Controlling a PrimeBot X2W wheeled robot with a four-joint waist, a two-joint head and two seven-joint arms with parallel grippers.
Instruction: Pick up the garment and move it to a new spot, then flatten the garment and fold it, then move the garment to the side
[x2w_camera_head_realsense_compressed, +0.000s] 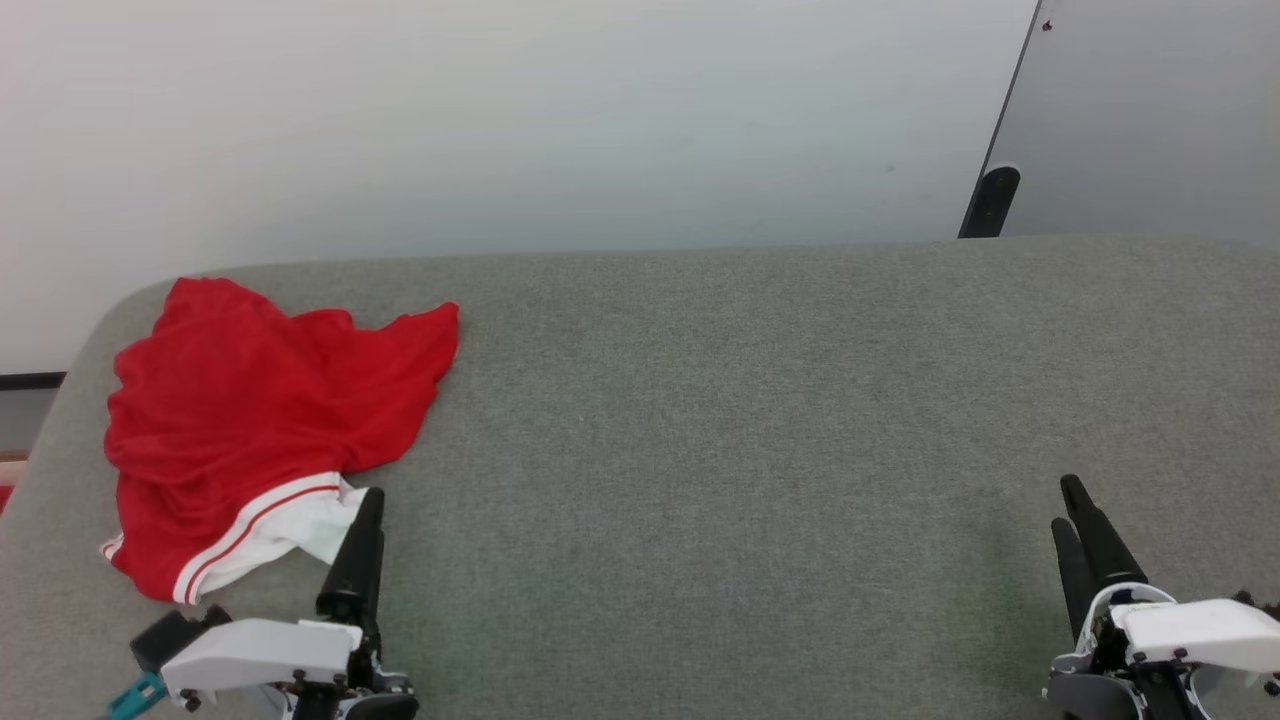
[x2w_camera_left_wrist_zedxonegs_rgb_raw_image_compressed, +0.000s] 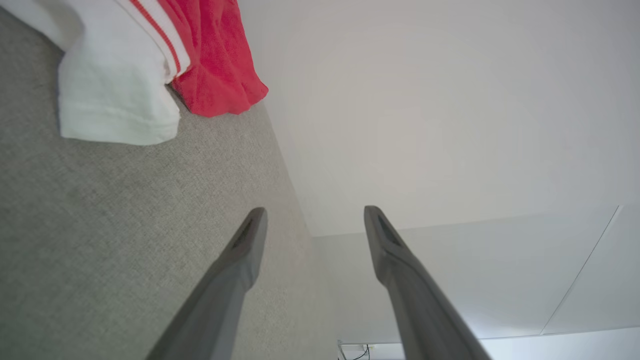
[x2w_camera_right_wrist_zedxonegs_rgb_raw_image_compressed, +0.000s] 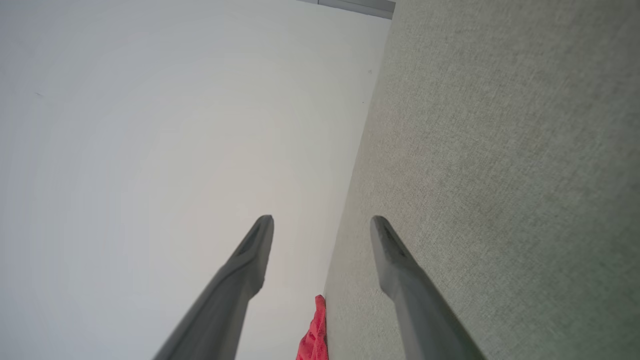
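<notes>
One crumpled garment (x2w_camera_head_realsense_compressed: 270, 400) near empty left gripper (x2w_camera_left_wrist_zedxonegs_rgb_raw_image_compressed: 315, 212).

No writing, number, brand or sign can be read anywhere; the crumpled garment (x2w_camera_head_realsense_compressed: 270, 400), at the far left of the grey surface (x2w_camera_head_realsense_compressed: 750, 450), turns up plain red cloth and a white panel with red stripes, with no legible lettering
</notes>
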